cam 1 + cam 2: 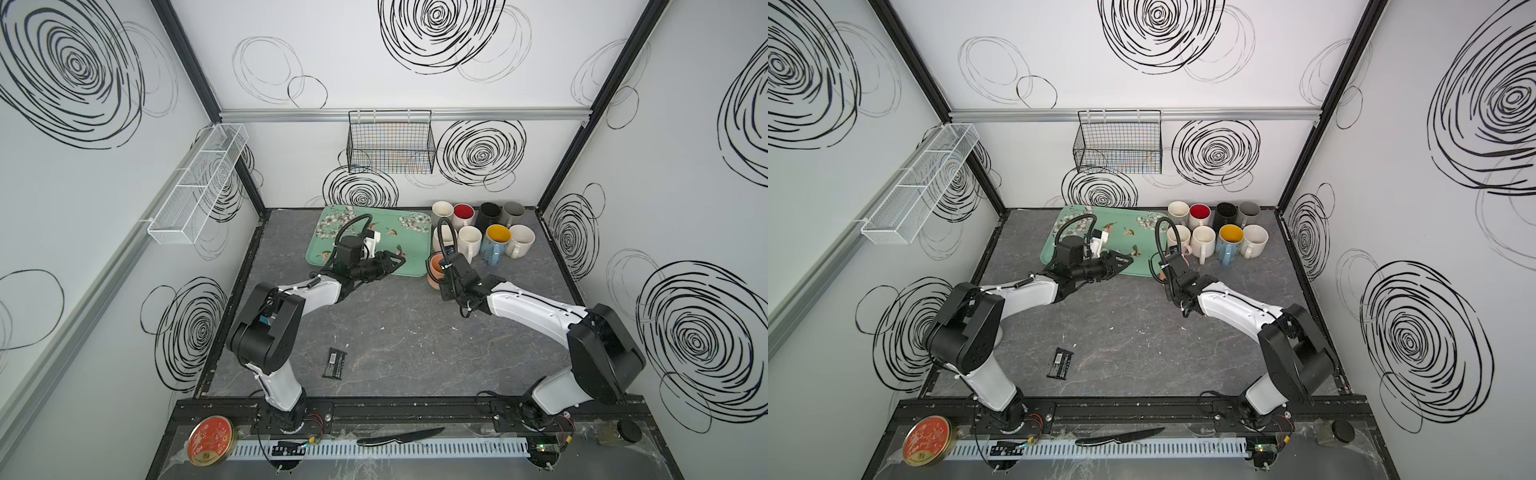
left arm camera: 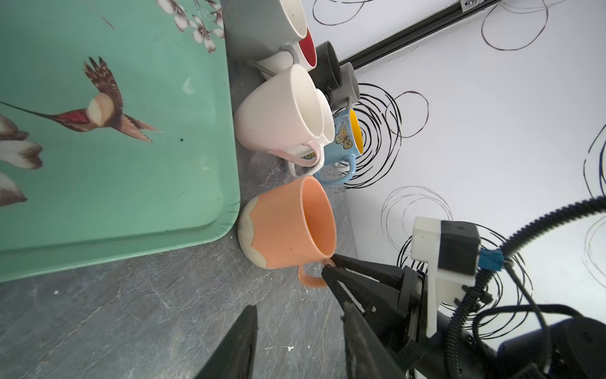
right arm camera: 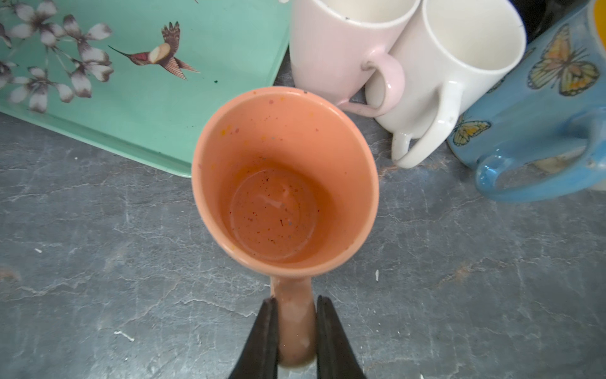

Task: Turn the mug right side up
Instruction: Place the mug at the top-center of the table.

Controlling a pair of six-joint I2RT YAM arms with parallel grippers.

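Note:
The orange mug (image 3: 285, 183) with a cream base (image 2: 288, 223) is upright, mouth up, beside the front right corner of the green tray (image 2: 131, 180). My right gripper (image 3: 296, 300) is shut on its handle, one finger on each side. In a top view the mug (image 1: 435, 269) is half hidden under that wrist. My left gripper (image 2: 299, 308) hovers open and empty to the left of the mug, over the tray's front edge (image 1: 399, 261). I cannot tell whether the mug's base touches the table.
Several upright mugs (image 1: 484, 232) crowd the back right corner, close behind the orange one. A black packet (image 1: 334, 363) lies on the table toward the front. A wire basket (image 1: 390, 141) hangs on the back wall and a white mesh shelf (image 1: 199, 183) on the left wall.

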